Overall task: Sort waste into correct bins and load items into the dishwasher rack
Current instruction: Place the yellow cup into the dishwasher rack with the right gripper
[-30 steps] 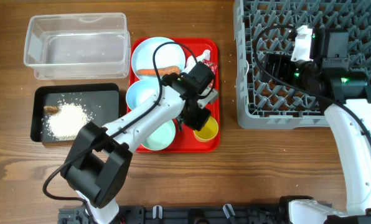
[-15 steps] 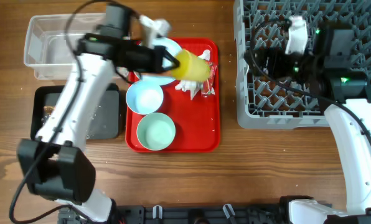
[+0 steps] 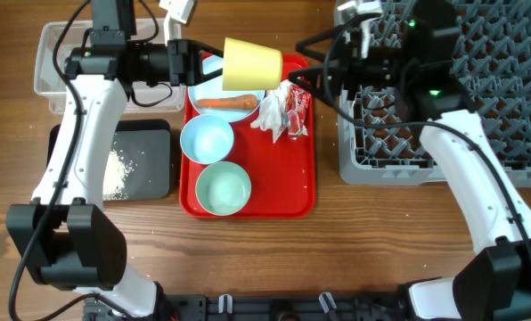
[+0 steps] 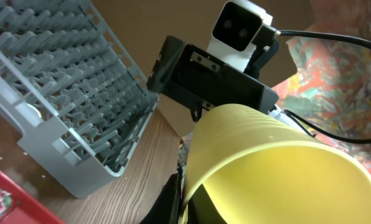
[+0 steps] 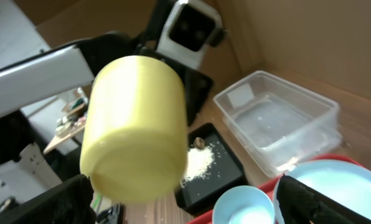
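My left gripper (image 3: pixel 209 64) is shut on the rim of the small yellow cup (image 3: pixel 252 64) and holds it on its side in the air above the red tray. The cup fills the lower right of the left wrist view (image 4: pixel 279 168). My right gripper (image 3: pixel 303 77) is open, its fingers just right of the cup's base, which shows in the right wrist view (image 5: pixel 136 130). The grey dishwasher rack (image 3: pixel 444 98) stands at the right. The pale blue plate (image 3: pixel 214 82) bears the carrot (image 3: pixel 228 102). Wrappers (image 3: pixel 281 111), the white-blue bowl (image 3: pixel 207 140) and the green bowl (image 3: pixel 223 188) lie on the tray.
The flat red tray (image 3: pixel 292 178) sits mid-table. The black tray (image 3: pixel 150 152) holds rice (image 3: pixel 114 169) and a brown scrap (image 5: pixel 200 143); my left arm crosses it. The clear box (image 3: pixel 65 53) stands behind it, seemingly empty.
My left arm lifted the yellow cup off the red tray and carried it up and slightly leftward. My right arm swung left from over the rack to meet the cup.
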